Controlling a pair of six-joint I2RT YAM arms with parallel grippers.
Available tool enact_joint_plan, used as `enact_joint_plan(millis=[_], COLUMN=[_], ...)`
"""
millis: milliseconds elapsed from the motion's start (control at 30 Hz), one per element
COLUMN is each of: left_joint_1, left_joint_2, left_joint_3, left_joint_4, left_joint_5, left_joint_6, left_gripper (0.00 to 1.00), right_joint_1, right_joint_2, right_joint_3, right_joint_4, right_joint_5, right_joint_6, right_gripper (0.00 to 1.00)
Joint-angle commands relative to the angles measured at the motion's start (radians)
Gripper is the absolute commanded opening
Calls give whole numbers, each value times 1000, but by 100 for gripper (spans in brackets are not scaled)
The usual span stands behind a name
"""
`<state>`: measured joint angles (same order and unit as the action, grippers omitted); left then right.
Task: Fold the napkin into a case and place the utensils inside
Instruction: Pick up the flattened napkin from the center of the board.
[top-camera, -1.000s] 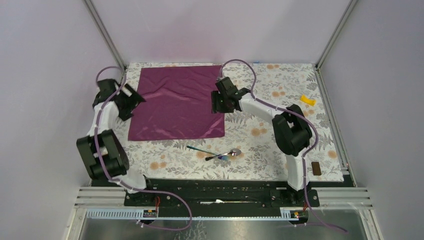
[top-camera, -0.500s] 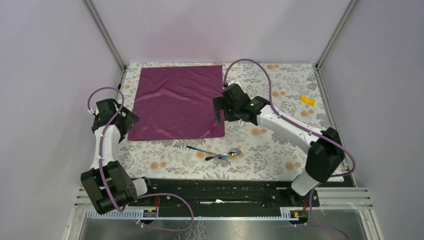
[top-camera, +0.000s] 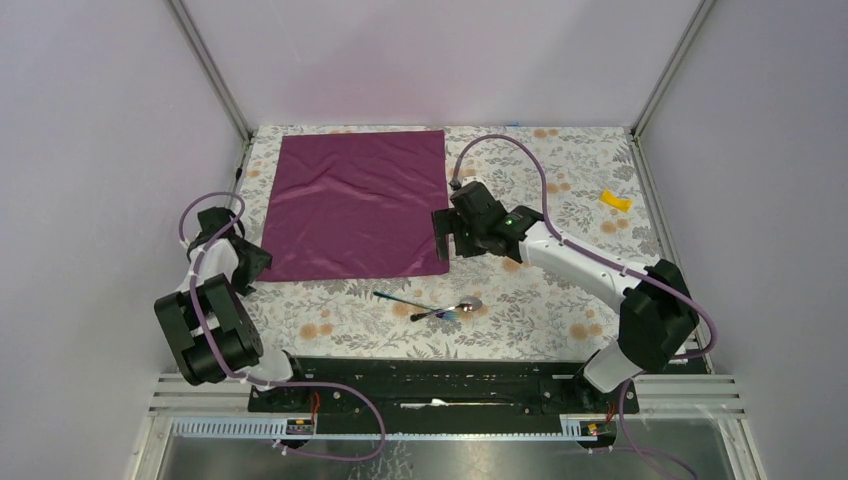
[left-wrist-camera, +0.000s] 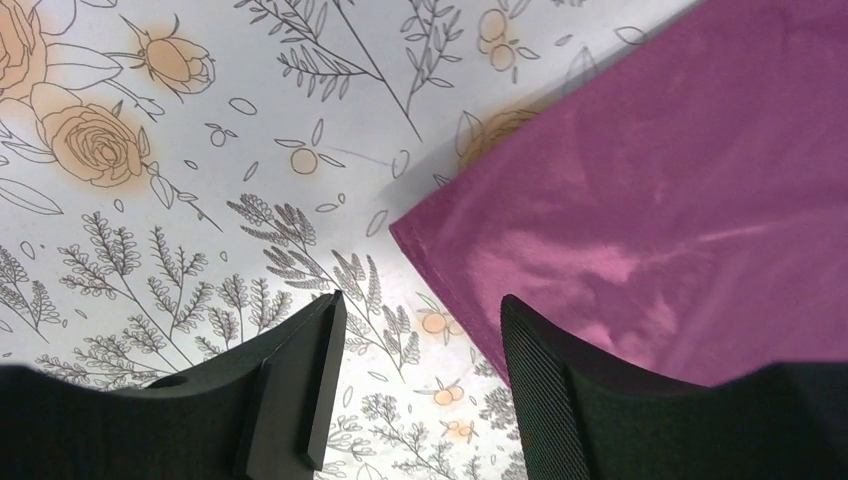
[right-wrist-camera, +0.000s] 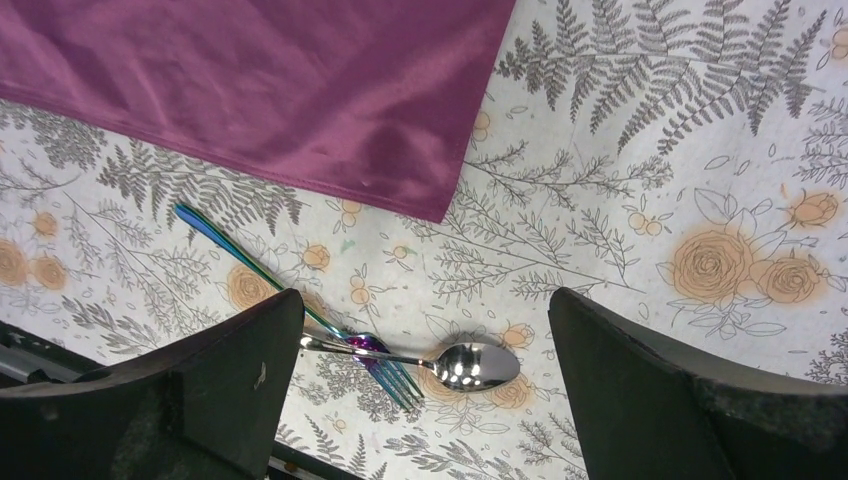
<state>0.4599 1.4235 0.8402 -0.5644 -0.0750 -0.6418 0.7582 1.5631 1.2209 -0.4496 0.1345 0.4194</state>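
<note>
Napkin (left-wrist-camera: 680, 180): thin, limp, likely slippery; take it by the corners. Left tool (left-wrist-camera: 422, 303) parted, empty, a corner just ahead. Right tool (right-wrist-camera: 425, 295) spread wide, empty.

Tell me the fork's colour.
The fork is iridescent: blue-green handle, purple toward the tines. Clearest in the right wrist view.

The 2 arms reach forward and low, left claw (left-wrist-camera: 420, 335) and right claw (top-camera: 440, 236) each with fingers spread apart.

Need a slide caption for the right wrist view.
Open right gripper near napkin corner; fork and spoon crossed on floral tablecloth.
</note>
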Motion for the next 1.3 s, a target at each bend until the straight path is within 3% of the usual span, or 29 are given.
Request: enact_joint_plan(millis=[0, 367, 967, 1267], left_joint_1=[4, 3, 2, 3], left_joint_2=[42, 181, 251, 234], left_joint_3=[6, 137, 108, 101], left_joint_4=[24, -16, 22, 91], left_joint_5=[-83, -117, -81, -45], left_joint_6=[-21, -10, -3, 36], left_gripper=[61, 46, 46, 24], right_joint_1=[-5, -5, -7, -21], right_joint_2=[-14, -42, -38, -28], right_joint_3=[-11, -32, -37, -45], right_joint_4=[33, 57, 65, 63], right_joint_5=[-24, -39, -31, 6], right_joint_6=[13, 17, 19, 53], right_gripper=[100, 100, 100, 100])
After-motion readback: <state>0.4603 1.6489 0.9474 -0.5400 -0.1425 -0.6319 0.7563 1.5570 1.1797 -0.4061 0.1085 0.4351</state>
